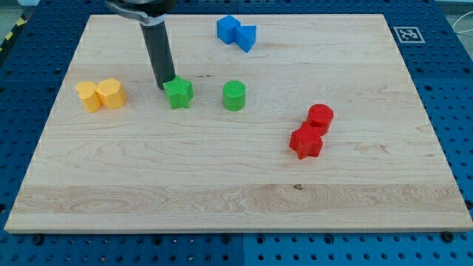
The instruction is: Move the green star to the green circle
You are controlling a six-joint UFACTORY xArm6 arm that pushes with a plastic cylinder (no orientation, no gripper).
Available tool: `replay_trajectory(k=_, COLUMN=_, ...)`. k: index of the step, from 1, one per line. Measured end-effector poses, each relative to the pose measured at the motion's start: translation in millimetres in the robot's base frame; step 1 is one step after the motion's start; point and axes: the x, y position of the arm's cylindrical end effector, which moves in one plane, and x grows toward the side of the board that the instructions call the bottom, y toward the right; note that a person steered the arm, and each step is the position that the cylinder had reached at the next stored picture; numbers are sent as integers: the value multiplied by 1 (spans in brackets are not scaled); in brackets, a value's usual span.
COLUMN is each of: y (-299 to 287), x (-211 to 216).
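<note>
The green star [178,93] lies on the wooden board, left of centre. The green circle [234,95] stands a short way to the star's right, with a gap between them. My tip [165,85] is at the star's upper left edge, touching or almost touching it. The dark rod rises from there toward the view's top.
Two yellow blocks [101,94] sit side by side at the view's left. Two blue blocks [236,32] sit together near the top centre. Two red blocks, a circle [320,117] and a star-like one [305,141], touch at the right. The board's edges [236,225] border a blue perforated table.
</note>
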Motion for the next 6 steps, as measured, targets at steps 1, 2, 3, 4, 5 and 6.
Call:
replay_trajectory(k=1, y=6, x=6)
replay_trajectory(k=2, y=-2, x=6)
replay_trajectory(k=3, y=-22, x=9)
replay_trajectory(k=4, y=-29, x=18)
replay_trajectory(k=5, y=-20, x=22)
replay_trajectory(k=6, y=1, x=22)
